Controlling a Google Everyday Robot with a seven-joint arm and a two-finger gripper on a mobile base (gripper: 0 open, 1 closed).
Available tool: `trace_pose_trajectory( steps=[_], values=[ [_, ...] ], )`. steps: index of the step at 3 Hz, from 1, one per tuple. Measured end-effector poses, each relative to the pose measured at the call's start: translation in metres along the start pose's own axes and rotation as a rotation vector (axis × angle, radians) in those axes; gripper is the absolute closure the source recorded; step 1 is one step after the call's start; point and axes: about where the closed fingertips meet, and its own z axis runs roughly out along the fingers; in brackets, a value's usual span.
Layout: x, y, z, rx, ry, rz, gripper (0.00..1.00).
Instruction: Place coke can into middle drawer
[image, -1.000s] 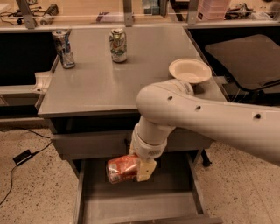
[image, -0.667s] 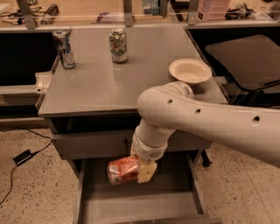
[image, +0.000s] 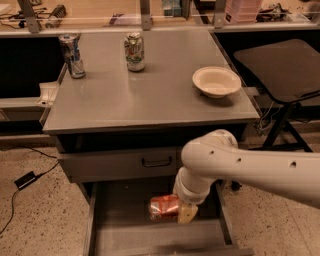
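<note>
While it lies on its side with its length running left to right, the coke can (image: 162, 207) sits inside the open middle drawer (image: 150, 241), below the desk's front edge and a little right of that edge's midpoint. Whether the can rests on the drawer floor or hangs just above it cannot be told. The tool (image: 181, 213) is clamped on the can's right end, with one cream pad showing against the red side. The white arm (image: 250, 167) comes in from the right, passes in front of the desk's front right corner and bends down into the drawer.

Above the open drawer, just under the front edge, is a closed drawer front (image: 115, 165) with a black handle (image: 156, 162).

On the grey desk (image: 150, 105), a cream bowl (image: 216, 81) stands near the right edge, about halfway back. A green-and-white can (image: 134, 51) stands upright near the back edge, left of centre. A blue-silver can (image: 72, 56) stands upright toward the back left corner, well apart from the bowl.

Past the right edge is a dark chair (image: 280, 65). On the speckled floor (image: 40, 220) off the front left corner lies a small black box (image: 25, 180) with a cable.
</note>
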Motion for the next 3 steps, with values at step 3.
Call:
trace_pose_trajectory(
  steps=[3],
  values=[
    [0.069,0.002,0.074,0.06,-0.001,0.109,1.0]
  ],
)
